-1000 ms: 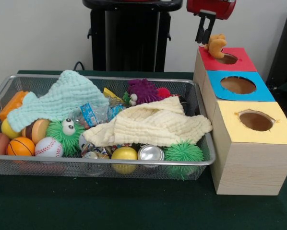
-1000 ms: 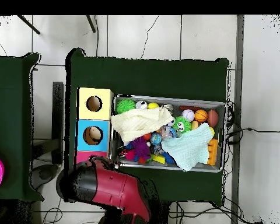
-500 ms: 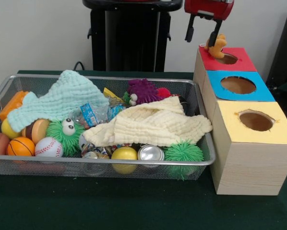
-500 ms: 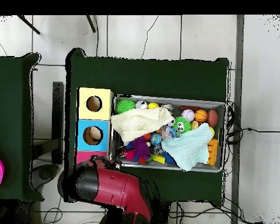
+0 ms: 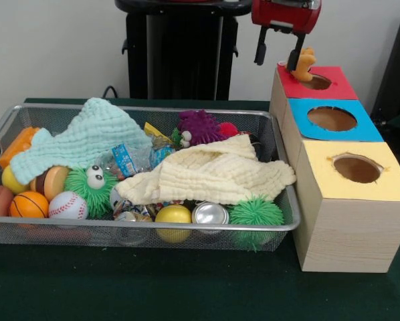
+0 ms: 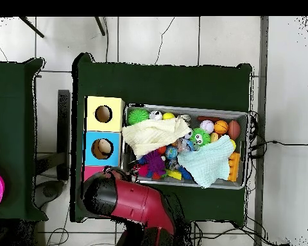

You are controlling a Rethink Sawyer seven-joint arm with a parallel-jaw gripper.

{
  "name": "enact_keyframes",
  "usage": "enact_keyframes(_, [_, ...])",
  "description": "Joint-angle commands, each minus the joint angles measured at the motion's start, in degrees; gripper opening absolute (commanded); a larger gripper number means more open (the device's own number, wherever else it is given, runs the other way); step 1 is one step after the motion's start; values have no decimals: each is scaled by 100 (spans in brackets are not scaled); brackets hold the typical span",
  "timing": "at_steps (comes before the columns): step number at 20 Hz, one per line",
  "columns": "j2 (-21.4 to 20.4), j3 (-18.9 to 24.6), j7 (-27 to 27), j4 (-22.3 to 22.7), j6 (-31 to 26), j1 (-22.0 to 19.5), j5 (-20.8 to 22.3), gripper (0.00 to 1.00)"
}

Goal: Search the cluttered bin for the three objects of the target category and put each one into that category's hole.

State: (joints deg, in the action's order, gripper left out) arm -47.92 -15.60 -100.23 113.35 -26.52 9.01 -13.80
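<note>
- Orange plush toy (image 5: 304, 61) sits at the rim of the red box's hole (image 5: 316, 82), against one finger
- Gripper (image 5: 277, 55) above it; I read the fingers as spread, released

Green-covered table (image 5: 186, 294), wire bin (image 5: 146, 231), seemingly three-holed wooden box (image 5: 350, 234)

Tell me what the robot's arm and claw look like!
The arm is a thick, rounded shell, shiny red with black parts. In the front view its end is a red block, and the gripper beneath has two thin black fingers hanging straight down.
</note>
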Motion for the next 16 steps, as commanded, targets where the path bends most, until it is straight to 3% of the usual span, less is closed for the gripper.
enact_keyframes(1, [-207, 665, -481, 441, 270, -305, 99, 100])
enact_keyframes(11, [-791, 326, -413, 292, -532, -165, 389, 100])
enact_keyframes(16, [-1138, 213, -278, -16, -1358, -190, 598, 100])
